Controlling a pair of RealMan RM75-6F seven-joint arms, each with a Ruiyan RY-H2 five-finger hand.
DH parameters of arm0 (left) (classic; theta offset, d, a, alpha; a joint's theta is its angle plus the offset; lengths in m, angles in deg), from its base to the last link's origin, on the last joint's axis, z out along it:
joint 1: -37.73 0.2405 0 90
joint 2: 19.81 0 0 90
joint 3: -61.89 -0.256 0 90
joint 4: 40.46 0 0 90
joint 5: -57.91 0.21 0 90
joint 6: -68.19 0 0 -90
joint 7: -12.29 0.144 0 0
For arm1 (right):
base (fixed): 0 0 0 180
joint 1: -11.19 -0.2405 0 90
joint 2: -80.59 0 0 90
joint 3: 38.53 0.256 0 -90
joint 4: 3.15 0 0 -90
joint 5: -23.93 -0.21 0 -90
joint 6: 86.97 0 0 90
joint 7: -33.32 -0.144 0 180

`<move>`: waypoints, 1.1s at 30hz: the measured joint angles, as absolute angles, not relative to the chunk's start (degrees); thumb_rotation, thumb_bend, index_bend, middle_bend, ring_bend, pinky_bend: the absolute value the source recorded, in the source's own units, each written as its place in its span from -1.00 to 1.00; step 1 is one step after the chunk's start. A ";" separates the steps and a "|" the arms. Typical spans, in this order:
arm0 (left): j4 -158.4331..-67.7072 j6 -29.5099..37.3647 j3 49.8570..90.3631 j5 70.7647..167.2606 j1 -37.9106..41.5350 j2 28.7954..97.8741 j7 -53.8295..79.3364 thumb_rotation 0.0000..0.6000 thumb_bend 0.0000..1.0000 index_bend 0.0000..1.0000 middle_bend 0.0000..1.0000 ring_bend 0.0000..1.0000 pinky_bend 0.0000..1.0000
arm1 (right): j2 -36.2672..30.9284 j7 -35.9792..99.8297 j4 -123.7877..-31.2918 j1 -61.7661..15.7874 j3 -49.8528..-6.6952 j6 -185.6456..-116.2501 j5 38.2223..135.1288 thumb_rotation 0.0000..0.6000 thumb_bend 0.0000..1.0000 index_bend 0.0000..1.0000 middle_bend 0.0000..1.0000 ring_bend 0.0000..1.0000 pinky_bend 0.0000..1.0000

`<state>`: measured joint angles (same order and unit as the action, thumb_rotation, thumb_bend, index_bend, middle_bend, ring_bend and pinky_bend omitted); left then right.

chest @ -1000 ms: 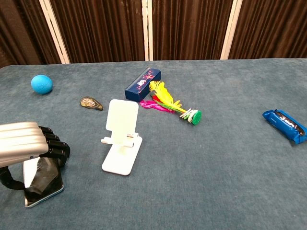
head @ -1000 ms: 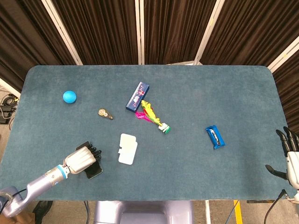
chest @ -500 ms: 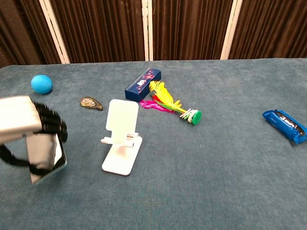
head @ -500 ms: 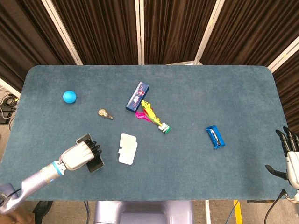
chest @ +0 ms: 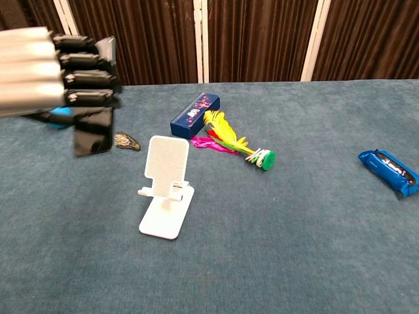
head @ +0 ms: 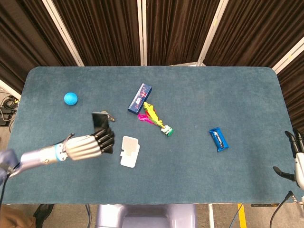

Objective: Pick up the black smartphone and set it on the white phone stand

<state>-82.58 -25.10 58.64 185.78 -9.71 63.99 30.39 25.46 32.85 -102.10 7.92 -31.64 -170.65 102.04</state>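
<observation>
My left hand point(head: 88, 146) point(chest: 55, 72) grips the black smartphone point(head: 100, 122) point(chest: 92, 132), lifted well above the table and held roughly upright. It hangs just left of the white phone stand point(head: 129, 151) point(chest: 166, 186), which stands on the cloth with its back plate tilted. The hand's fingers wrap the phone's upper part and hide it in the chest view. My right hand point(head: 296, 159) shows only at the right edge of the head view, fingers spread, holding nothing.
On the blue table point(head: 199, 104): a blue ball point(head: 71, 98), a small brown trinket point(chest: 124, 140), a dark blue box point(head: 140, 98) point(chest: 194, 115), a yellow-pink feather shuttlecock point(head: 154, 118) point(chest: 232, 142), and a blue snack packet point(head: 218, 139) point(chest: 388, 171) at right.
My left hand has raised the phone off the table near the front left edge and carried it up and toward the stand. The right hand has barely shifted.
</observation>
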 measured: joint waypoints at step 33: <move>-86.87 -11.54 54.59 186.31 -19.75 69.76 42.39 1.00 -1.00 0.40 -0.04 -0.10 -0.37 | 25.96 29.89 -100.21 8.20 -30.96 -169.49 99.97 1.00 -1.00 -1.00 -1.00 -1.00 -1.00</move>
